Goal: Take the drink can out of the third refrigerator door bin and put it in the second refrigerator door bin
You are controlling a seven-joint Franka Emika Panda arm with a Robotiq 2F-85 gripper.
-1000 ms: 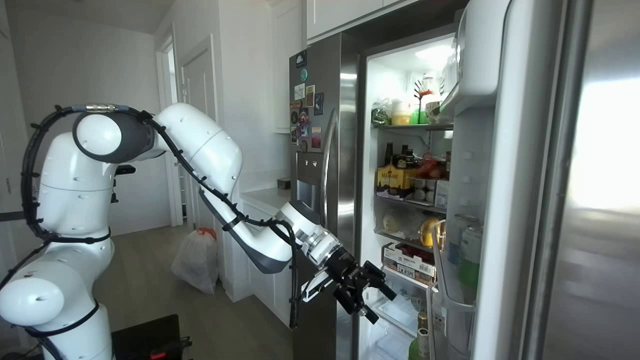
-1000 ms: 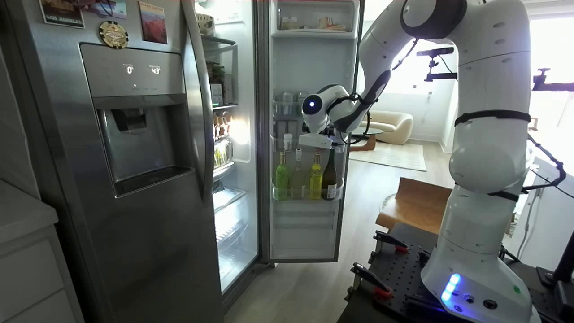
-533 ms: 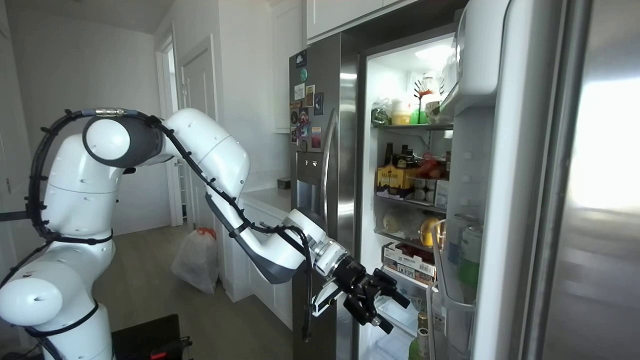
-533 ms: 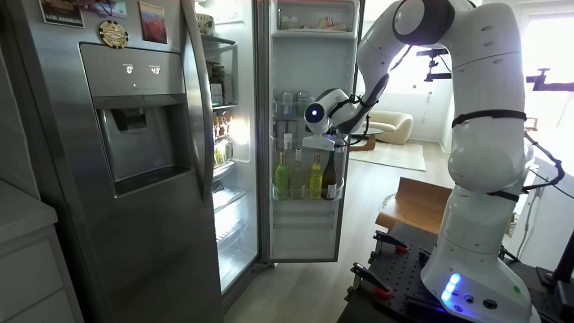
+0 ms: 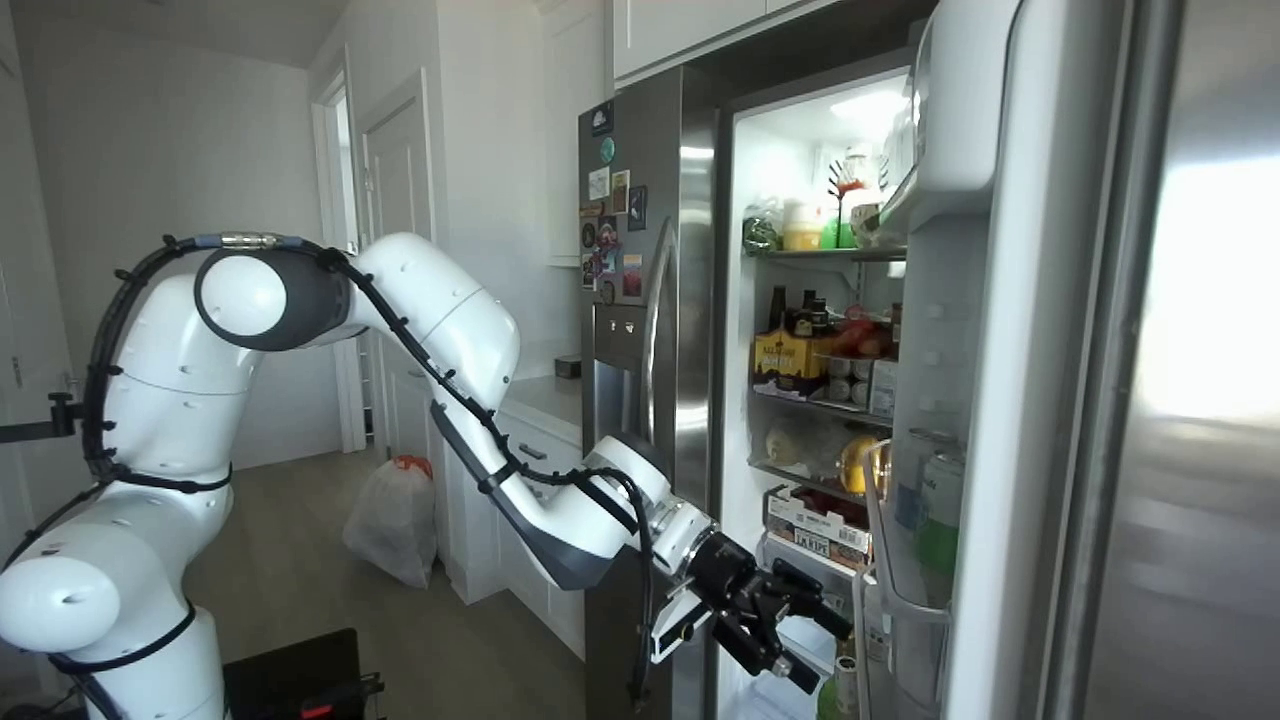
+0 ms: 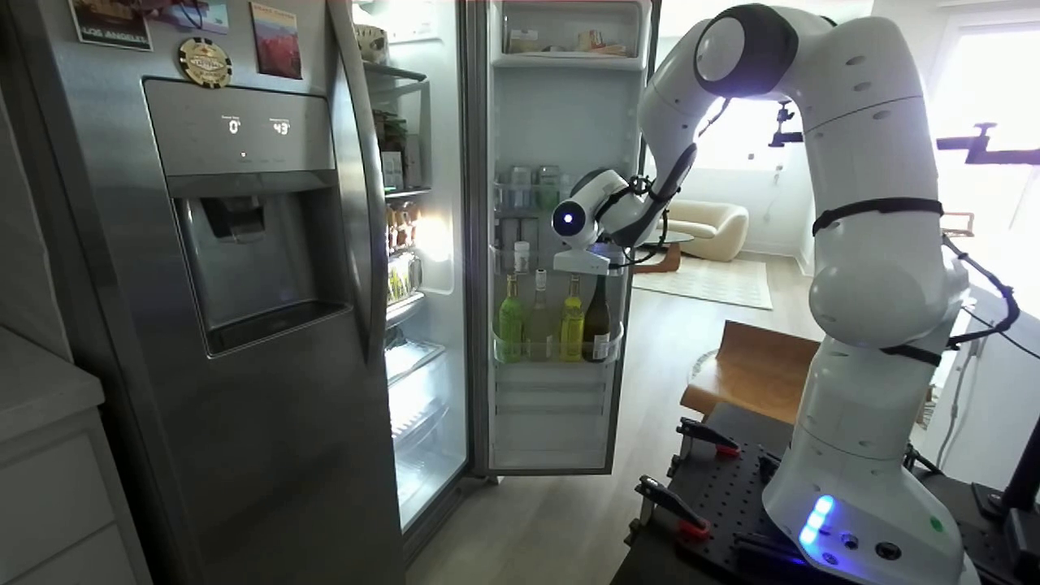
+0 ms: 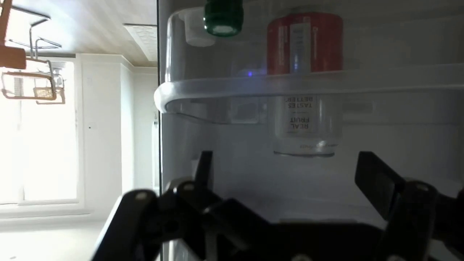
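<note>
The drink can (image 7: 305, 45) stands upright in the wrist view, which is upside down. It is red low down with a pale silvery upper part, behind the clear rail of the third door bin (image 7: 398, 80). In both exterior views I cannot make the can out. My gripper (image 7: 285, 163) is open and empty, its fingers spread wider than the can and apart from it. In an exterior view the gripper (image 5: 824, 655) points nearly level toward the open door's bins. The second door bin (image 5: 915, 608) is above and holds cans (image 5: 940, 510).
Several bottles (image 6: 572, 321) stand in the lower door bin, and a green cap (image 7: 223, 20) shows near the can. A white-capped bottle (image 6: 521, 256) stands at the third bin. The refrigerator's side door with its handle (image 5: 660, 330) is beside the arm.
My gripper has moved toward the door, right and down in an exterior view. The fingers have stayed open.
</note>
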